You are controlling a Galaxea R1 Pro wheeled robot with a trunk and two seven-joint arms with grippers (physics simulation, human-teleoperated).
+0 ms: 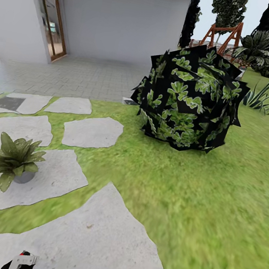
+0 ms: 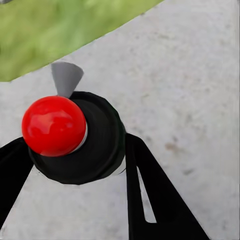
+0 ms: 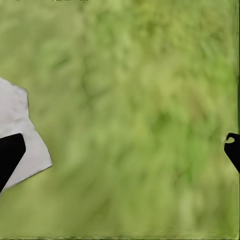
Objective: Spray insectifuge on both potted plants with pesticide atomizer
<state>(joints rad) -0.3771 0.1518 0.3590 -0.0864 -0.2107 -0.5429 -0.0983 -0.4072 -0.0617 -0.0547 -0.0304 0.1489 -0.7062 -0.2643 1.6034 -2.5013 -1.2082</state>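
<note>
- My left gripper (image 2: 75, 165) grips the pesticide atomizer (image 2: 75, 137), jaws closed on its dark body, red top toward the camera and grey nozzle pointing away, above a pale stepping stone (image 2: 190, 90).
- My right gripper (image 3: 120, 150) hangs over the lawn (image 3: 140, 100), jaws spread wide with nothing between them.
- In the head view, one potted plant (image 1: 12, 161) sits in its grey pot on a stepping stone to my left front.
- A big dark leafy bush (image 1: 189, 98) stands on the grass ahead, near the grey paved patio (image 1: 74, 75) by the house wall (image 1: 124, 18).
</note>
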